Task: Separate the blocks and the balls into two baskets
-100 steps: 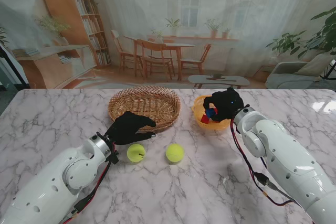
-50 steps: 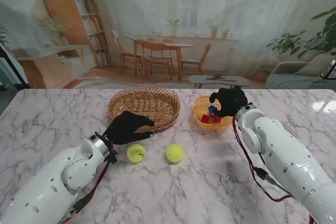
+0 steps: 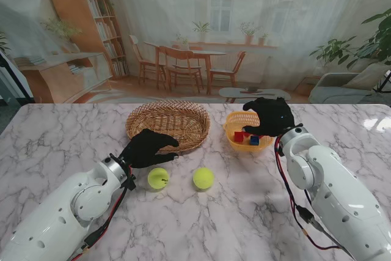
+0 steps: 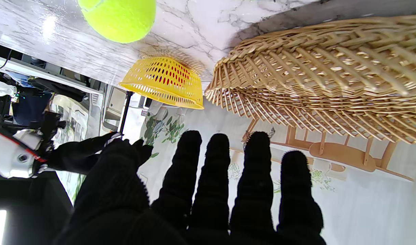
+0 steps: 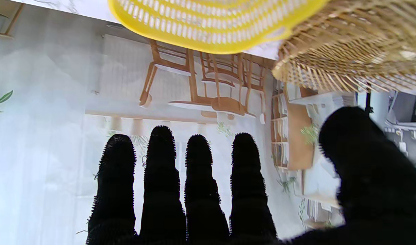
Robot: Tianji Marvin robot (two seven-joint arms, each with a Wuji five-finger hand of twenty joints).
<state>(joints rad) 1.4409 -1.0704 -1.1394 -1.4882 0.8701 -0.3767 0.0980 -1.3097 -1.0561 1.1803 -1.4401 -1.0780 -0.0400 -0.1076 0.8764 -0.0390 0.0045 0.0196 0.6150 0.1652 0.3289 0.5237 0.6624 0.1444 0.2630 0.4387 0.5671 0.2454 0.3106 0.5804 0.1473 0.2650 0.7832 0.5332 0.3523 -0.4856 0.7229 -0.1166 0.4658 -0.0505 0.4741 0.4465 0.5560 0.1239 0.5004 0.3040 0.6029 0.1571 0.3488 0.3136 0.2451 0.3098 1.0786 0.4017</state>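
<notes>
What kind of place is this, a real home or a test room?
Probably a test room: the dining room is only a printed backdrop behind a marble table, and office clutter shows beside it.

The surface (image 3: 55, 132) is white marble with grey lines. Behind it hangs a big picture of a room (image 3: 201, 41) with chairs, shelves and plants.
</notes>
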